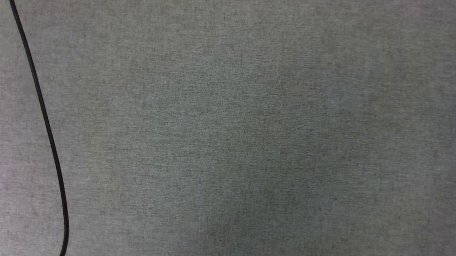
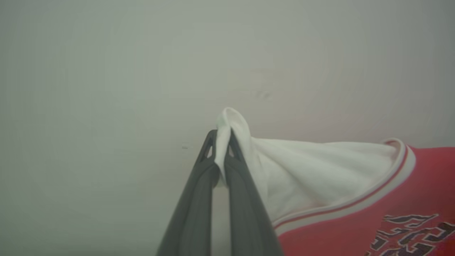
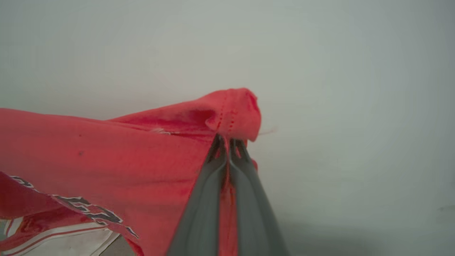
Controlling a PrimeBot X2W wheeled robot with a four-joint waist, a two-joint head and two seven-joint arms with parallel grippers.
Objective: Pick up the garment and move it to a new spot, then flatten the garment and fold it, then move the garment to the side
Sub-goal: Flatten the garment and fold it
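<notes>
1. As seen from the head view, spreads a grey woven surface [image 1: 254,105] from edge to edge, flat and evenly textured, with a soft darker patch low at centre.
2. Carries a thin black cable [image 1: 40,99] down the left side of that frame, bending from the upper left corner to the bottom edge.
3. Offers just a pale backdrop [image 2: 106,71], blurred and featureless, behind both wrist views; cannot tell wall from tabletop there.
4. In the left wrist view, raises the left gripper [image 2: 222,137] from bottom centre toward mid-frame, long dark fingers [image 2: 193,206] drawn together at the tips.
5. Clenches there on a white fold of the garment [image 2: 320,167], a small loop of cloth poking up above the tips.
6. Trails the white sleeve cloth off to the right of the fingers, then a red-white striped trim, then the red body with black, white-outlined letters in the lower right corner.
7. In the right wrist view, raises the right gripper [image 3: 229,142] the same way, from bottom centre up to mid-frame.
8. Clamps tight on a red stitched hem corner, bunched just above the tips.
9. Drapes the red cloth away to the left half of that frame, with letters, striped trim and a white panel in the lower left corner.
</notes>
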